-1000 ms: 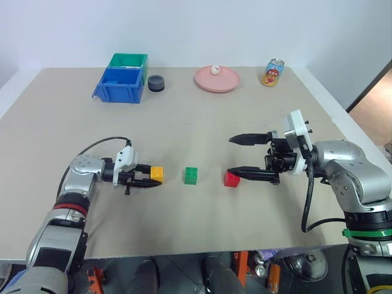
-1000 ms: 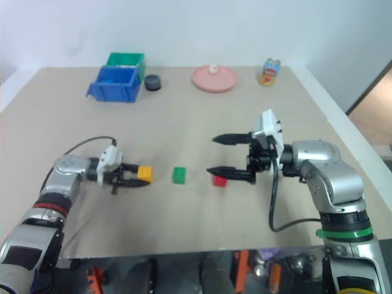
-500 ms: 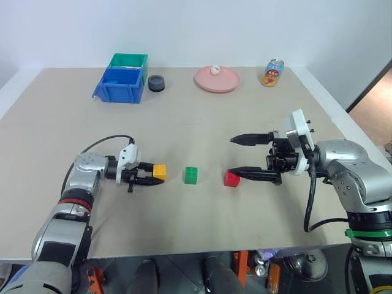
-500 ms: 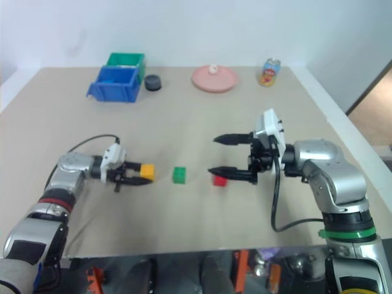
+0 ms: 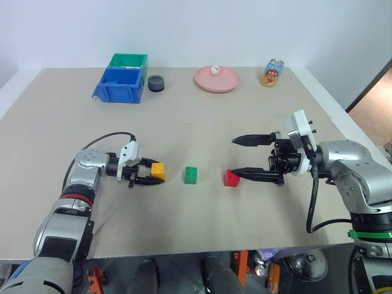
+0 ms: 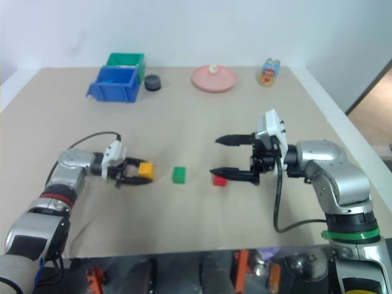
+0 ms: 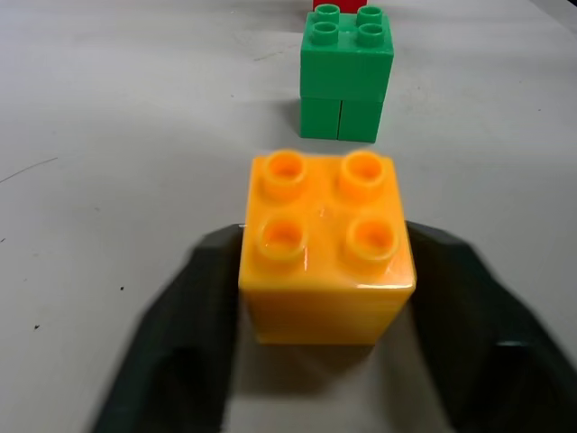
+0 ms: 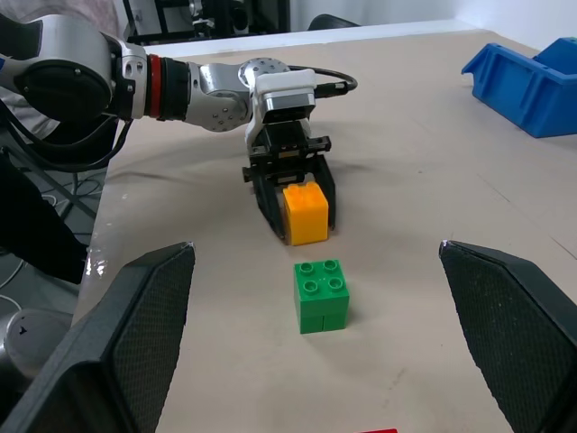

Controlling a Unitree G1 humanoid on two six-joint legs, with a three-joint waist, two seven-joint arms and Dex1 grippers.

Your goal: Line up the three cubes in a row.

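The three cubes lie in a rough row across the table's middle: yellow-orange point(image 5: 158, 171), green point(image 5: 191, 175) and red point(image 5: 231, 178). My left gripper point(image 5: 154, 173) is level with the table, its fingers point(image 7: 180, 343) spread on either side of the yellow-orange cube point(image 7: 325, 262), which rests on the table. Small gaps show between the fingers and that cube point(image 8: 305, 213) in the right wrist view. Beyond it stand the green cube point(image 7: 346, 77) and a sliver of the red cube point(image 7: 341, 4). My right gripper point(image 5: 236, 157) is wide open, its lower fingertip well above the table.
At the back of the table stand a blue bin point(image 5: 119, 84) with a green bin point(image 5: 128, 60) behind it, a small black cup point(image 5: 156, 82), a pink plate point(image 5: 217, 79) carrying a white ball, and a drinks can point(image 5: 274, 72).
My left gripper's fingers have spread apart from the yellow-orange cube, which now sits on the table between them. The right arm and the other cubes have kept still.
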